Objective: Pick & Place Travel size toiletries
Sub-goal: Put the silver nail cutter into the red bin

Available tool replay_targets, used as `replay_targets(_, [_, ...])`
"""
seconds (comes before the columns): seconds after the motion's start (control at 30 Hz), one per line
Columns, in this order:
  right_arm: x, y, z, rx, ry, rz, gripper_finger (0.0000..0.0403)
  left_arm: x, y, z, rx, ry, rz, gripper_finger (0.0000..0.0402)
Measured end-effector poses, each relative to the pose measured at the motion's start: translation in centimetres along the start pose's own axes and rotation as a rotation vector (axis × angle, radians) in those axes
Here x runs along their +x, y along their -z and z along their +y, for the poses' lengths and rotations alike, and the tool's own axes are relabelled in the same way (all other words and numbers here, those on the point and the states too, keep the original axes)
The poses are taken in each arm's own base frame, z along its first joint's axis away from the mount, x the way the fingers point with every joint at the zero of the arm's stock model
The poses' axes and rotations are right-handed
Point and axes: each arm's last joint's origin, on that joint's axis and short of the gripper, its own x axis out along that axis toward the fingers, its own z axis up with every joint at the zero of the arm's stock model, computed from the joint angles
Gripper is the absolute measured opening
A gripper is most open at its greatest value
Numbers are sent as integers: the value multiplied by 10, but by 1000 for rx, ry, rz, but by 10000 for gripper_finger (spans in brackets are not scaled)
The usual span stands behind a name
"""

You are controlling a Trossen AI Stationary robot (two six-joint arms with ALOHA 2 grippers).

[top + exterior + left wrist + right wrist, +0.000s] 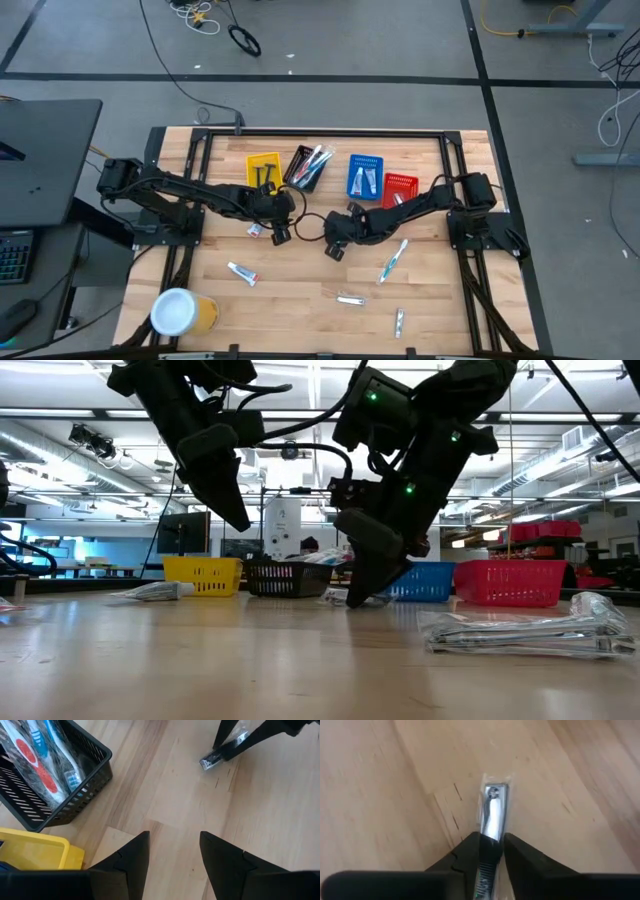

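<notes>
Wooden tabletop fills my right wrist view, where my right gripper [491, 851] is pinched on a wrapped nail clipper [492, 812], its long axis running straight out between the fingers. From above that gripper [333, 250] sits at centre frame, the red basket [400, 185] up and to the right. My left gripper [171, 855], fingers spread and empty, hovers beside the black basket [75, 785]. The clipper is still resting on the wood.

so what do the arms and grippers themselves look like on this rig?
Both arms are matte black, jointed links. The left gripper ends in two broad, tapering, wedge-shaped black fingers; the right gripper matches. Black cables loop off the wrists, and small green indicator lights glow on the housings. No visible lettering.
</notes>
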Motion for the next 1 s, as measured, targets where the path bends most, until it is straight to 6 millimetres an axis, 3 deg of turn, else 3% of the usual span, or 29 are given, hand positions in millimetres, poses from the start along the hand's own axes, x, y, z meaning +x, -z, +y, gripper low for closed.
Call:
replay_targets(0.17, [-3, -1, -1, 23, -24, 9, 75, 0, 0, 0, 0, 0, 1, 183])
replay_targets(0.3, [-19, -4, -6, 43, -38, 16, 73, 0, 0, 0, 0, 1, 1, 183])
replay_targets(0.57, [-81, -10, -32, 115, 156, -44, 72, 0, 0, 0, 3, 2, 3, 183])
replay_targets(0.8, [-137, 10, -73, 303, 447, -6, 72, 0, 0, 0, 2, 4, -2, 183])
replay_targets(0.9, [-145, 17, -84, 375, 548, 26, 71, 0, 0, 0, 2, 5, -3, 183])
replay_targets(1.0, [-138, 24, -90, 418, 571, 38, 71, 0, 0, 0, 2, 5, -3, 183])
